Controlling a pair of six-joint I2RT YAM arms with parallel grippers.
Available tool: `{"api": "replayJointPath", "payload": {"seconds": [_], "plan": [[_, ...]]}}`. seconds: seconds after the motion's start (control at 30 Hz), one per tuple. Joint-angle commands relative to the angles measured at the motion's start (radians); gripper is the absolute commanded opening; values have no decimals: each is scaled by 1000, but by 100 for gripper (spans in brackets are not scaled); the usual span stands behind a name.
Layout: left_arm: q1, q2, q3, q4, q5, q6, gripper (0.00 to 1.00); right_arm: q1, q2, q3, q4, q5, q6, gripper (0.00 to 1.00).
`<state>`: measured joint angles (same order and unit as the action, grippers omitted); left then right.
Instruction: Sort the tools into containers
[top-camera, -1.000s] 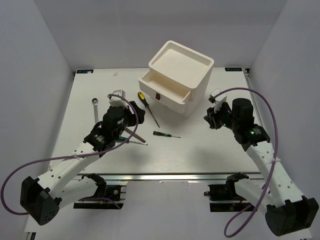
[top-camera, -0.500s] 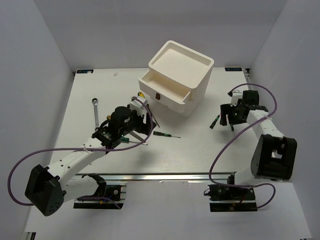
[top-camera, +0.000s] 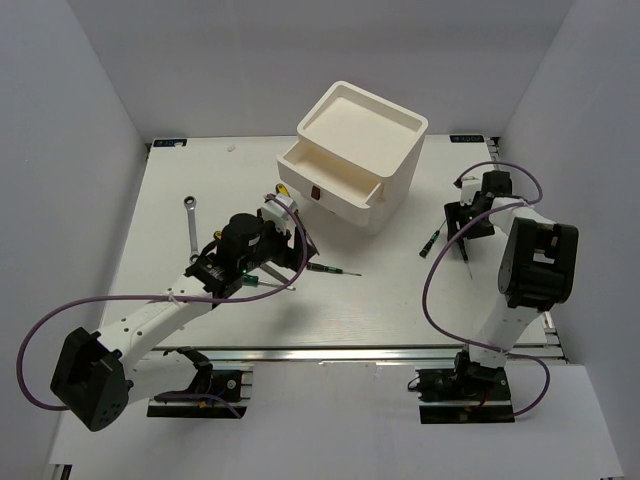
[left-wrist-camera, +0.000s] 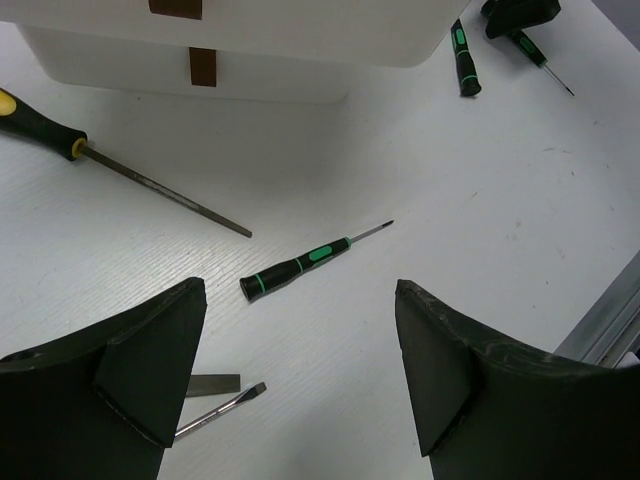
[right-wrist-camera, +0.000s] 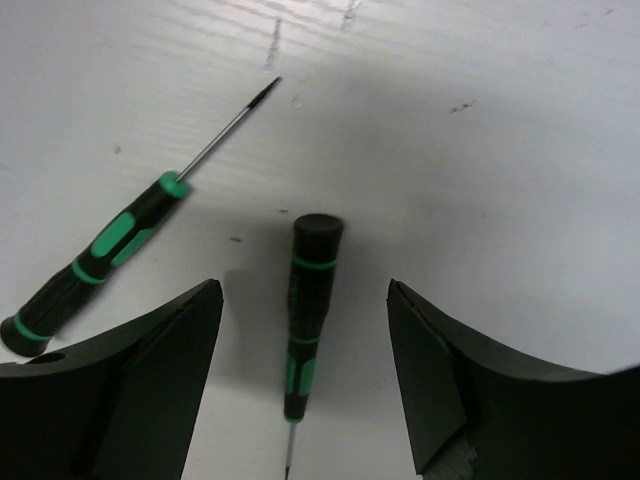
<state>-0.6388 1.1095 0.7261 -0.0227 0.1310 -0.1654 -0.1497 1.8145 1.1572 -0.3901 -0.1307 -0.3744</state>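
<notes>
The containers are one white stacked box (top-camera: 355, 150) with a tray top, its upper drawer (top-camera: 325, 172) pulled out. My left gripper (top-camera: 283, 236) (left-wrist-camera: 300, 340) is open just in front of it, above a green-black screwdriver (left-wrist-camera: 298, 266) (top-camera: 330, 268). A yellow-and-black file (left-wrist-camera: 45, 122) lies to its left, and a flat screwdriver tip (left-wrist-camera: 222, 406) shows under the left finger. The grey wrench (top-camera: 189, 216) lies far left. My right gripper (top-camera: 467, 220) (right-wrist-camera: 305, 340) is open low over the table, straddling one green-black screwdriver (right-wrist-camera: 308, 310) (top-camera: 467, 262); another (right-wrist-camera: 100, 258) (top-camera: 432, 240) lies beside it.
The box shows red-brown drawer tabs (left-wrist-camera: 203, 67) facing the left arm. Grey walls close in the white table (top-camera: 180, 300) on three sides. A metal rail (top-camera: 330, 352) runs along the near edge, also seen at the corner of the left wrist view.
My right arm swung out to the far right and its gripper opened, leaving a screwdriver on the table. My left gripper moved right toward the box front and opened wider.
</notes>
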Motion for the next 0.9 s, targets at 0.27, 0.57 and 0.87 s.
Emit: {"api": "replayJointPath", "payload": {"seconds": [0.27,0.57,0.87], "plan": [[-2,47,-8,7,42,44,86,-22,114,92,25,-12,-43,51],[-5,39,-33,9,19,41,86,-34,19,-46,16,-29,-66,13],[-10,82,31,-58,-215,-314,85,-47,-231,57,-145,-384,-145,0]]}}
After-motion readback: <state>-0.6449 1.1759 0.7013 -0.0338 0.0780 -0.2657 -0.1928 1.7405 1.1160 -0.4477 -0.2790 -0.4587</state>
